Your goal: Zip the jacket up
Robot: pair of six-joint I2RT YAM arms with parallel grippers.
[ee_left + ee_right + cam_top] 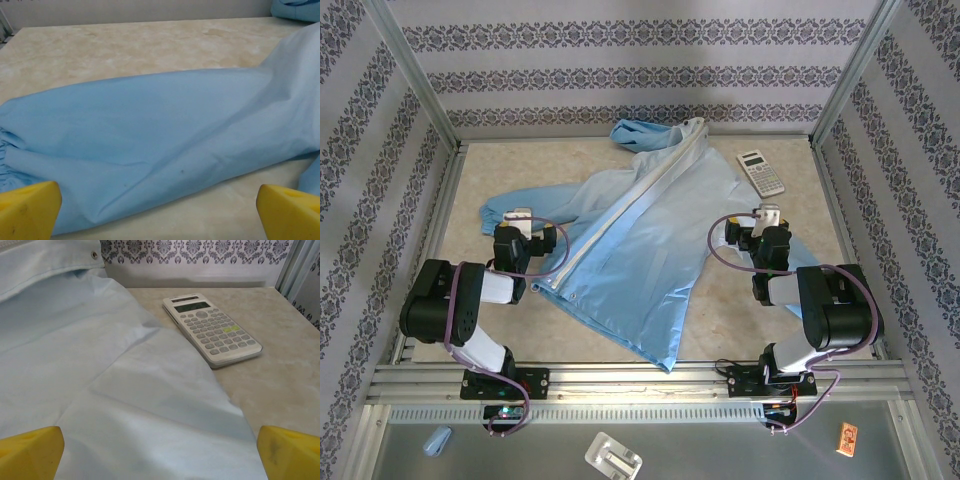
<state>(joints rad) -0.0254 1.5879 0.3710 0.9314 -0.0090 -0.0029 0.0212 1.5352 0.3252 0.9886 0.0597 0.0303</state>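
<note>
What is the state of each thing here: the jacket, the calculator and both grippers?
jacket: spread flat on the table, hood at the far side; whether the zipper is closed, I cannot tell.
calculator: lying face up, right of the jacket, untouched.
left gripper: open, over a sleeve, holding nothing.
right gripper: open, over the other sleeve, holding nothing.

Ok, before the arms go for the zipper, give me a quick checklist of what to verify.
1. Left gripper open: ok, fingertips wide apart, facing the sleeve.
2. Right gripper open: ok.
3. Jacket spread flat, zipper strip on top: ok.
4. Calculator off the zipper strip: ok, on the table beside the jacket.
5. Zipper pull found: cannot tell.
</note>
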